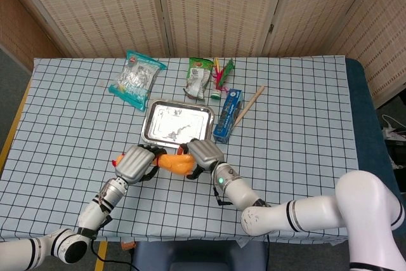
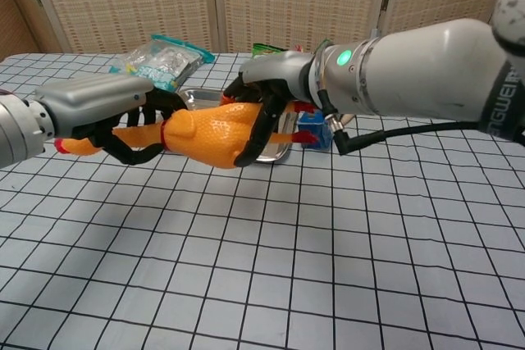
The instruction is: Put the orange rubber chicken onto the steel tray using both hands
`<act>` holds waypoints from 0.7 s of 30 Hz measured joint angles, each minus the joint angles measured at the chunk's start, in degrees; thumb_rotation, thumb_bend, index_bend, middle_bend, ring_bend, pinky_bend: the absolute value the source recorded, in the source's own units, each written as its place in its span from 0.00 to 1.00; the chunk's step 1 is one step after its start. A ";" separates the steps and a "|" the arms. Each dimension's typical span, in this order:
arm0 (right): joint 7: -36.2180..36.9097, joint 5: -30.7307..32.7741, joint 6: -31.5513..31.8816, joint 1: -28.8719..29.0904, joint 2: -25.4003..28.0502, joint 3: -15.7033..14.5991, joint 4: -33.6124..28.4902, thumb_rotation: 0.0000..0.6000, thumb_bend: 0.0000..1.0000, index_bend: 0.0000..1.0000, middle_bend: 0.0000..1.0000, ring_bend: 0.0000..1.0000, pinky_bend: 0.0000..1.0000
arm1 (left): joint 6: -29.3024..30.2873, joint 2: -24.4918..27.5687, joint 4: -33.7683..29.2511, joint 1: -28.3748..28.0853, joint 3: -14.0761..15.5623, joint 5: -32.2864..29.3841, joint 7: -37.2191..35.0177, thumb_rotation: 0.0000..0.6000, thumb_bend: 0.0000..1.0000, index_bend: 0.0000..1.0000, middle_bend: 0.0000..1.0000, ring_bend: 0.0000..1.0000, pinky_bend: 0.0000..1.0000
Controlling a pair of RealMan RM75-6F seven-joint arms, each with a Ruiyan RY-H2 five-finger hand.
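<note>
The orange rubber chicken (image 2: 205,137) hangs above the checked cloth, held at both ends. My left hand (image 2: 102,112) grips its neck end, with the red head poking out at the far left. My right hand (image 2: 267,92) wraps its fingers around the body and leg end. In the head view the chicken (image 1: 172,163) shows between my left hand (image 1: 134,163) and my right hand (image 1: 202,155), just in front of the steel tray (image 1: 155,132). The tray (image 2: 205,100) lies flat behind the chicken, with nothing on it.
A blue box (image 1: 227,115) and a wooden stick (image 1: 249,105) lie right of the tray. A clear snack bag (image 1: 135,80) lies at the back left, and a green packet (image 1: 199,77) with small colourful items sits behind the tray. Folding screens stand behind the table.
</note>
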 measured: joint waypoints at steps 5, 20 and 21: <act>-1.32 -2.08 6.94 -0.80 -3.41 0.66 1.02 1.00 0.45 1.00 0.78 0.91 1.00 | 0.29 0.58 -0.49 -0.07 0.31 -0.12 -0.02 1.00 0.75 0.82 0.78 0.55 0.49; -1.23 -2.61 -6.14 -2.81 3.05 1.31 -2.40 1.00 0.16 0.00 0.00 0.00 0.00 | 0.23 2.00 -1.35 -0.46 0.99 -1.72 0.66 1.00 0.76 0.82 0.78 0.56 0.50; -0.67 -2.96 -7.20 -2.94 3.99 1.32 -2.66 1.00 0.15 0.00 0.00 0.00 0.00 | 0.10 2.07 -1.51 -0.55 1.01 -1.80 0.56 1.00 0.76 0.82 0.78 0.57 0.50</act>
